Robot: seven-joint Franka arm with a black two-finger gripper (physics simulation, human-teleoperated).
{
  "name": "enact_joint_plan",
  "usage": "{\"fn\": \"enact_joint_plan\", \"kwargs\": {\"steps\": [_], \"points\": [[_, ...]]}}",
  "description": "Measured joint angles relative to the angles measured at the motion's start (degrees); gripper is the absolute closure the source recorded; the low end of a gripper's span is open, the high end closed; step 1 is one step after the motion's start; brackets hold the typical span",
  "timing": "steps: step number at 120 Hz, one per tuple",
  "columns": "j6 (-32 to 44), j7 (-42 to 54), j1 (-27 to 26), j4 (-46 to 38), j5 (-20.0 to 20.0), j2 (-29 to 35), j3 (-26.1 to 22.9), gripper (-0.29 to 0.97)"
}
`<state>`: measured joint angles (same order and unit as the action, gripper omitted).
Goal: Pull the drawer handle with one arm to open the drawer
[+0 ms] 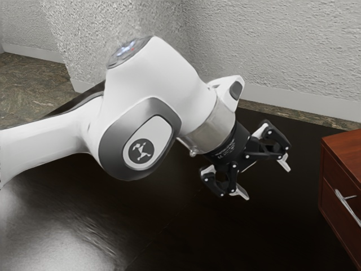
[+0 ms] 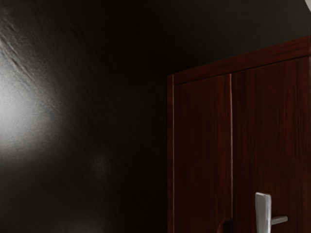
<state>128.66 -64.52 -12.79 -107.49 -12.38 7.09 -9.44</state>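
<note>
Dark glossy worktop (image 1: 113,226) below a rough pale wall (image 1: 271,34). Open claw (image 1: 264,179), fingers spread wide, gripping nothing, hanging over the worktop left of the reddish wooden drawer (image 1: 338,195) at the exterior view's right edge, well apart from it. Silver handle (image 1: 347,204) on the drawer front, untouched.

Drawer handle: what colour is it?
Silvery grey; the drawer handle shows best in the wrist view.
</note>
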Motion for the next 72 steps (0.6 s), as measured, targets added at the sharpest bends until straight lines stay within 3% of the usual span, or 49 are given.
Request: {"fn": "enact_joint_plan", "kwargs": {"steps": [72], "points": [[9.0,-0.6,0.0,-6.7,1.2,2.6,-4.5,0.09]]}}
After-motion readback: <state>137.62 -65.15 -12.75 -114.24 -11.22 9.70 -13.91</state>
